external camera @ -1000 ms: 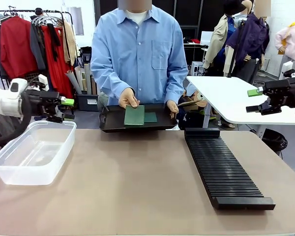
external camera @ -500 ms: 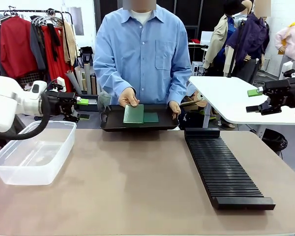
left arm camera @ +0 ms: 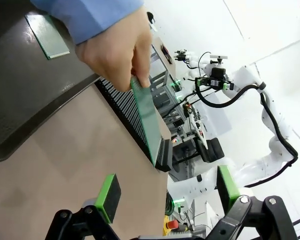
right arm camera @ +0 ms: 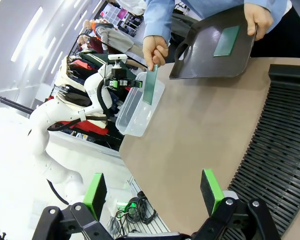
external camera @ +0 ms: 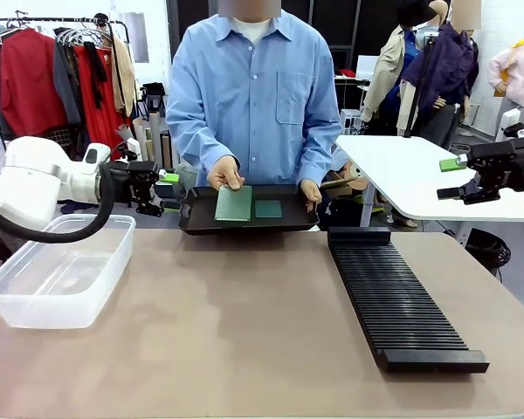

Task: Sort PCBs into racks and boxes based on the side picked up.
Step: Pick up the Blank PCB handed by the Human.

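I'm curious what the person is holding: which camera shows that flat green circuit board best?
The front view: the flat green circuit board faces the camera. The left wrist view sees it close but edge-on; the right wrist view shows it small, far.

The person's hand (external camera: 227,175) hides the top of the PCB (external camera: 234,205), and the box (external camera: 45,310) seems cropped at left.
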Controlling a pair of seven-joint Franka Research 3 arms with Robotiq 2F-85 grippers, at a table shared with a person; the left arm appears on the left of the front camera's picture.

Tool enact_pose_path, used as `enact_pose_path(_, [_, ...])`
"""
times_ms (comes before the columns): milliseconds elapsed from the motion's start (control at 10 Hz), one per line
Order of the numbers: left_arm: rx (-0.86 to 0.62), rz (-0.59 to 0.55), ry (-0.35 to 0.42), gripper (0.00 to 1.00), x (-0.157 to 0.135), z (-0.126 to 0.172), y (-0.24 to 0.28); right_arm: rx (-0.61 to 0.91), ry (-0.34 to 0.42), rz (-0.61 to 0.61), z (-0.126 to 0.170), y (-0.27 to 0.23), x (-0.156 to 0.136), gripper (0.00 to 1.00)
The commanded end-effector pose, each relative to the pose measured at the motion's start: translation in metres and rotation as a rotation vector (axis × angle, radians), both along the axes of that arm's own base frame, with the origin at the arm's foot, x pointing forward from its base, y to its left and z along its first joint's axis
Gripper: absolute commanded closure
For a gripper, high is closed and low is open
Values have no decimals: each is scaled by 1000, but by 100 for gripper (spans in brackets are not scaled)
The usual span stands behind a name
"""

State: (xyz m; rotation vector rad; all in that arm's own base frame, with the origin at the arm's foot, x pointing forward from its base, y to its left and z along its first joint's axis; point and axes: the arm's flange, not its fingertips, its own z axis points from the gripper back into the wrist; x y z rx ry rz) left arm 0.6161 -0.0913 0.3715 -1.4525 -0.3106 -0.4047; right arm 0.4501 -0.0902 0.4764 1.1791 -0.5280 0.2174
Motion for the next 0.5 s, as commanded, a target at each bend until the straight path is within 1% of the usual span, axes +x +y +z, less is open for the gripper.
enact_pose_path(0, [-38, -11, 48, 0, 16, -4, -10, 7, -5, 4, 2, 0, 0, 0])
enact_pose_path(200, [-40, -41, 86, 0, 21, -14, -28, 7, -5, 4, 2, 0, 0, 0])
enact_pose_path(400, [-49, -55, 98, 0, 25, -19, -43, 7, -5, 4, 2, 0, 0, 0])
